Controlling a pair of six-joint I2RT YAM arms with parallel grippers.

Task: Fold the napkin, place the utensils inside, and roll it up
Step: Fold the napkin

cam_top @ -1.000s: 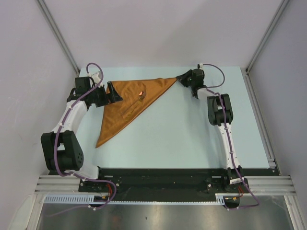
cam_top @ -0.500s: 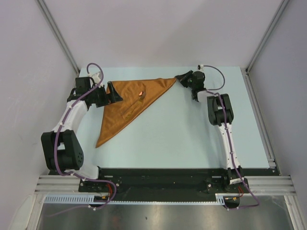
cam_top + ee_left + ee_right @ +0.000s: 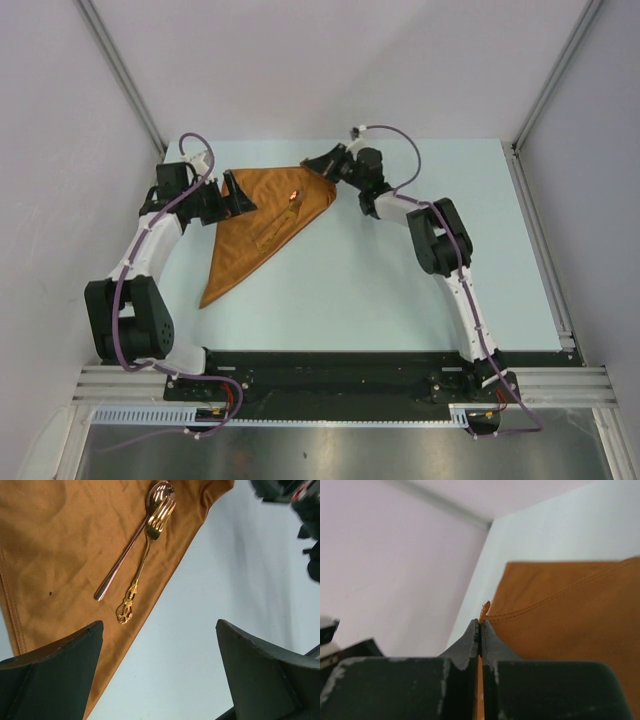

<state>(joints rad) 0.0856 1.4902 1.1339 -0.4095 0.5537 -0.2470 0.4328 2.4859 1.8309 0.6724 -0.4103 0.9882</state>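
Rust-orange shiny napkin [image 3: 255, 225] folded triangular, gold fork [image 3: 145, 560] and copper spoon [image 3: 131, 545] atop, right pincer [image 3: 480, 625] clamping its corner, left pincer [image 3: 157, 624] spread wide

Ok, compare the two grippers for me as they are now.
The left gripper stands wide open and holds nothing; the right gripper is shut on a corner of the napkin. The left is at the napkin's far left corner, the right at its far right one. Both are dark two-finger grippers close to the napkin.
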